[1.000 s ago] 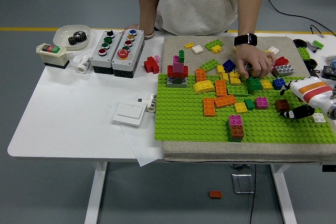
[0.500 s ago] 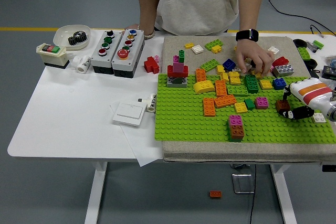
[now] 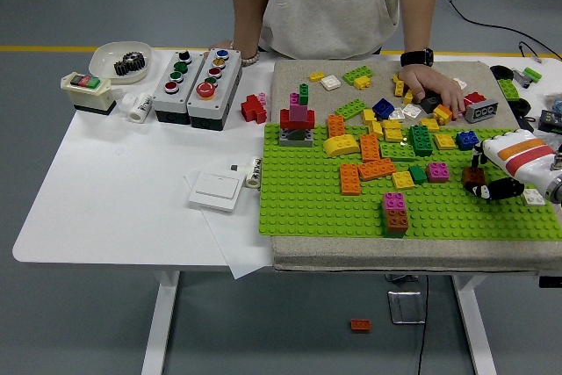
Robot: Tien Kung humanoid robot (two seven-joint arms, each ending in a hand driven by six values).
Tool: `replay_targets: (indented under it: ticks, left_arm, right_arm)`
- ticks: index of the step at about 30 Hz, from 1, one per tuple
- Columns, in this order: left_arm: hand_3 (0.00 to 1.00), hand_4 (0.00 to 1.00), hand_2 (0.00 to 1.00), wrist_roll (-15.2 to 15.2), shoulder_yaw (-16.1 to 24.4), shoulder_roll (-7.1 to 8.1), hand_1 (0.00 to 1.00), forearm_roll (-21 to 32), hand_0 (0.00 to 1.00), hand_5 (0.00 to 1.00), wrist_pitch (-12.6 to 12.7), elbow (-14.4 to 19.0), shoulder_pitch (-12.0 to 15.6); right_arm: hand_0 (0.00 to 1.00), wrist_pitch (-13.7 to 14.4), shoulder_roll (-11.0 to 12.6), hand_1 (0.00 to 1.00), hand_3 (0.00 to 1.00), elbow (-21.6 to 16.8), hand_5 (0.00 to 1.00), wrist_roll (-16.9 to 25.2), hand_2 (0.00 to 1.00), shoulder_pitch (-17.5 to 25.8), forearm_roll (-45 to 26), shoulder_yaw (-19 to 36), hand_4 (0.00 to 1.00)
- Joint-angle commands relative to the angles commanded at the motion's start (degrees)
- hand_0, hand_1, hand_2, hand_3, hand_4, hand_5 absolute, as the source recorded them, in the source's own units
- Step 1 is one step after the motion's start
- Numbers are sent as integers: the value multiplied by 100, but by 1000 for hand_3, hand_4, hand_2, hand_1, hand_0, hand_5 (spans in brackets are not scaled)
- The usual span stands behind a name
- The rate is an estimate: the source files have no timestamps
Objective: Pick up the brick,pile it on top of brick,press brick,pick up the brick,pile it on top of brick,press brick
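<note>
Head view: right hand enters from right edge, over right part of green baseplate on table. Fingers curled around brown brick, brick low over plate studs. Pink-on-brown brick stack stands near plate front edge, well apart from hand. Loose bricks, many colours, scattered on far half of plate. Person's hand, with black watch, rests on bricks at far right of grey mat. Two button boxes at far left.
</note>
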State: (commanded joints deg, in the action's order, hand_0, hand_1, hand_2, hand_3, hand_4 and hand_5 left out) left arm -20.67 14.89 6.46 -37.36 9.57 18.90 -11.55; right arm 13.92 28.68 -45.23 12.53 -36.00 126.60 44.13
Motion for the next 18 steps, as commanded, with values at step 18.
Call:
replay_targets:
  ticks: [18]
  left_arm:
    - [621, 711, 818, 1, 2, 0, 817, -4, 870, 677, -13, -8, 11]
  right_arm:
    - [460, 53, 211, 421, 478, -563, 479, 49, 472, 128, 39, 139, 773]
